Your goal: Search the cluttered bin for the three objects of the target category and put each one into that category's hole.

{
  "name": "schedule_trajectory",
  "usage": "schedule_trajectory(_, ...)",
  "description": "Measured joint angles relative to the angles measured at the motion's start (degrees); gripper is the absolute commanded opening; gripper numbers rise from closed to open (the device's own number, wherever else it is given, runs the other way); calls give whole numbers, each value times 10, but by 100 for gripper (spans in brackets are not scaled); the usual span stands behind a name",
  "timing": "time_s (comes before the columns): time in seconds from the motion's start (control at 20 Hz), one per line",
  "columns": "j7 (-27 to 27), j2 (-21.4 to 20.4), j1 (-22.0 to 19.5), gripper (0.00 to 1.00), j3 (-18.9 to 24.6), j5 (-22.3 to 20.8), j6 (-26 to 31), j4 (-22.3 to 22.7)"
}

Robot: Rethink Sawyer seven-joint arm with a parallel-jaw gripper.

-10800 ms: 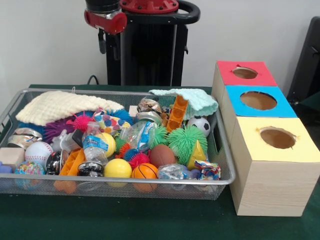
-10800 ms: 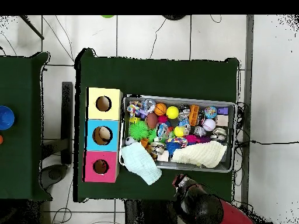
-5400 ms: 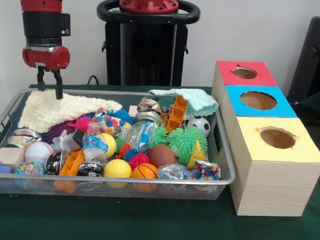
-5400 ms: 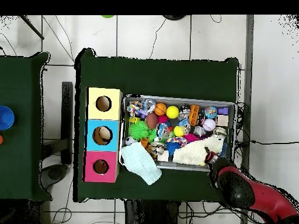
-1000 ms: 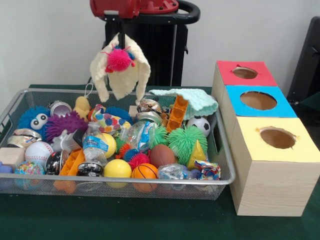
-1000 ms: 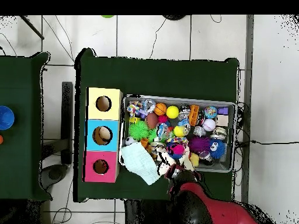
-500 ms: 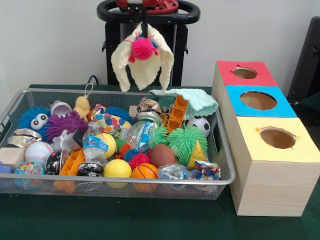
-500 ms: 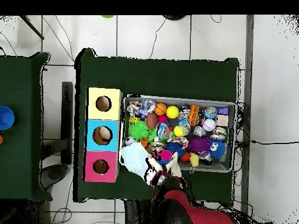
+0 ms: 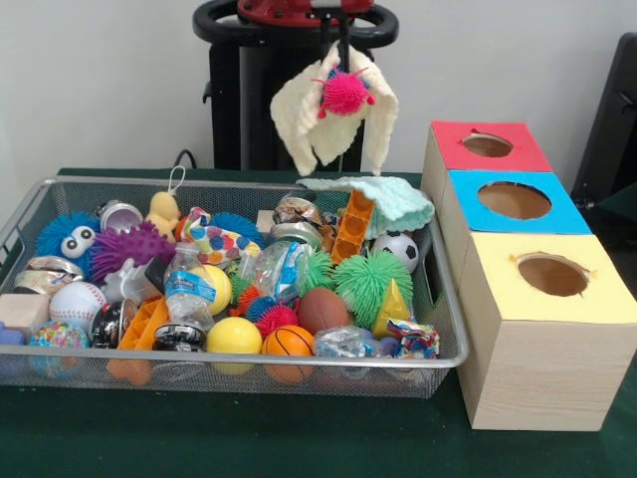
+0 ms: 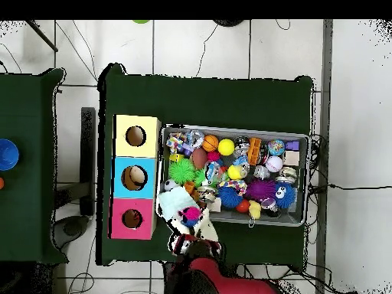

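The hand (image 9: 343,35) was clamped on the cream cloth (image 9: 333,119), a pink spiky ball (image 9: 345,93) snagged on it, hanging above the bin's (image 9: 453,329) far rim, beside the red hole (image 9: 487,145).

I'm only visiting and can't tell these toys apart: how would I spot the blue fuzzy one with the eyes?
Start at the wire basket on the green table and, in the front view, go to its far left corner. The blue fuzzy ball sits there beside a purple spiky ball. It alone has two big white googly eyes.
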Motion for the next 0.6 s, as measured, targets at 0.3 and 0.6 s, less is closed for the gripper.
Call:
schedule_trajectory(0.3,0,19,36,0,-10,0,-25,-1)
schedule_trajectory(0.6,0,35,40,0,-10,1,-41,-10)
